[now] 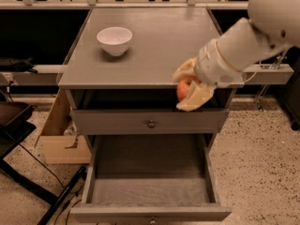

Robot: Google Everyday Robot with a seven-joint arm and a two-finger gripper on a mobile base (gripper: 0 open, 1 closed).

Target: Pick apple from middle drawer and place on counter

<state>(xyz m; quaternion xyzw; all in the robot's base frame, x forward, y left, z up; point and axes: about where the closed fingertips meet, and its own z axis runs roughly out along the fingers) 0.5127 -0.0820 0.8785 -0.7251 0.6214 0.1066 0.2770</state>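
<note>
My gripper (188,86) is shut on the apple (183,89), a small red-orange fruit held between its pale fingers (197,97). It hangs in the air at the front edge of the counter (154,46), right of centre, above the flat drawer front with the dark knob (151,123). The middle drawer (150,177) stands pulled out below, and its pale floor is bare. My white arm (253,36) comes in from the upper right.
A white bowl (114,40) stands on the counter at the back left. A cardboard box (58,135) sits on the floor to the left of the cabinet. Dark stand legs (28,182) cross the floor at the lower left.
</note>
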